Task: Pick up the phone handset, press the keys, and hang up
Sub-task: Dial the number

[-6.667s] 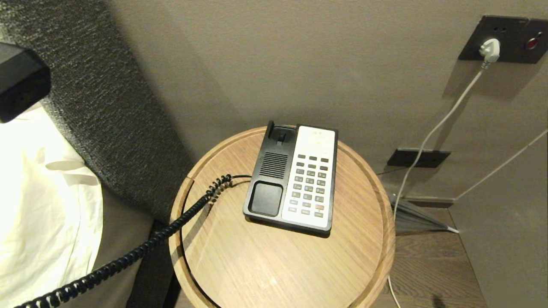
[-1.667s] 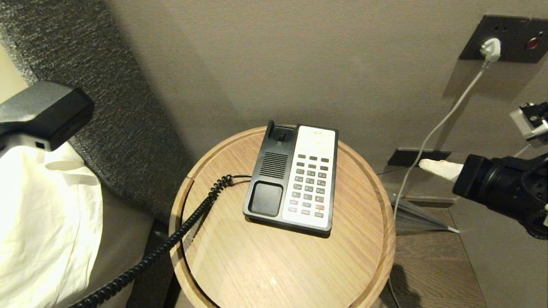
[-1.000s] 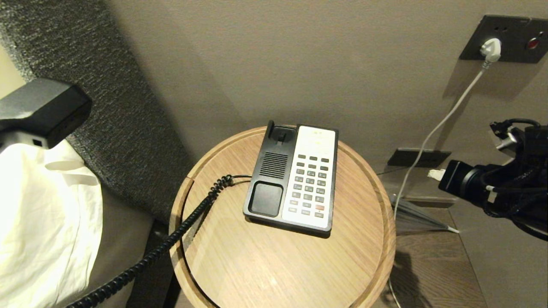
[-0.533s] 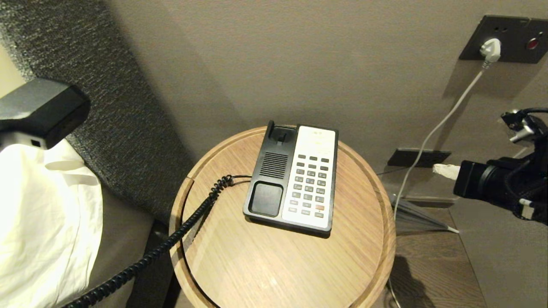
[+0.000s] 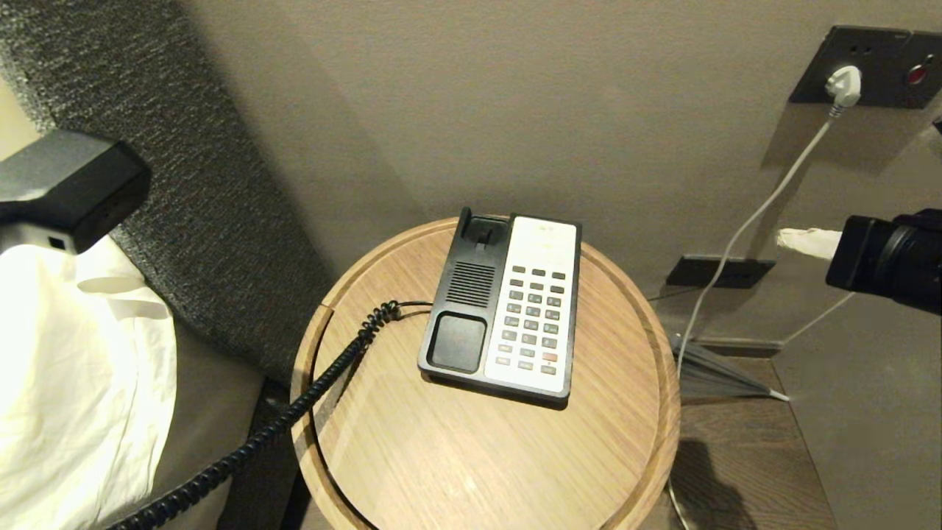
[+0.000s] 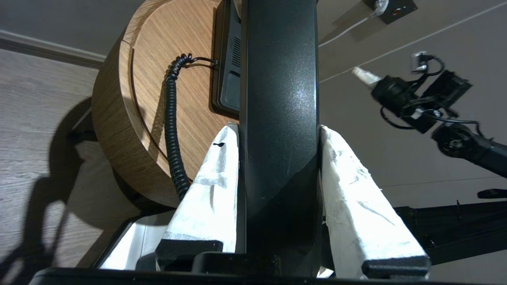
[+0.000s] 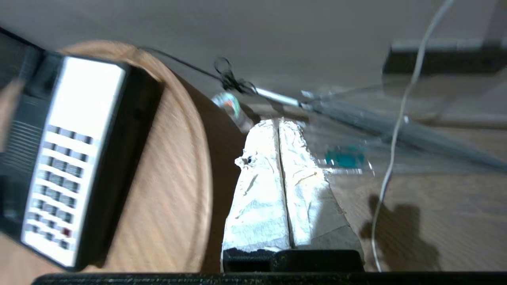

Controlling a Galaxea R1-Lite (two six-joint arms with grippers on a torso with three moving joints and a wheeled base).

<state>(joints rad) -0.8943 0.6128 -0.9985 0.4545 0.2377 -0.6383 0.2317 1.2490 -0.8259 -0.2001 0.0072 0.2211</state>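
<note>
The phone handset (image 6: 277, 99) is a glossy black bar held in the air, with my left gripper (image 6: 277, 128) shut on it, white-wrapped fingers (image 6: 216, 178) pressed on both sides. In the head view one end of the handset (image 5: 66, 184) shows at the far left, above the bed. Its black coiled cord (image 5: 324, 383) runs down off the table edge. The black-and-white phone base (image 5: 508, 309) lies on the round wooden table (image 5: 471, 456), cradle empty, grey keys (image 5: 533, 316) facing up. My right gripper (image 5: 802, 241) hovers right of the table, off its edge, fingers (image 7: 257, 190) shut together on nothing.
A dark textured headboard (image 5: 184, 184) and white bedding (image 5: 73, 368) lie left of the table. A wall socket with a white plug (image 5: 843, 85) and hanging cable (image 5: 743, 228) is at the right. A folded grey umbrella (image 5: 714, 372) lies on the wooden floor beside the table.
My right arm has come down into view at the right edge of the head view. The left gripper and handset have moved down a little, and the phone base has not moved.
</note>
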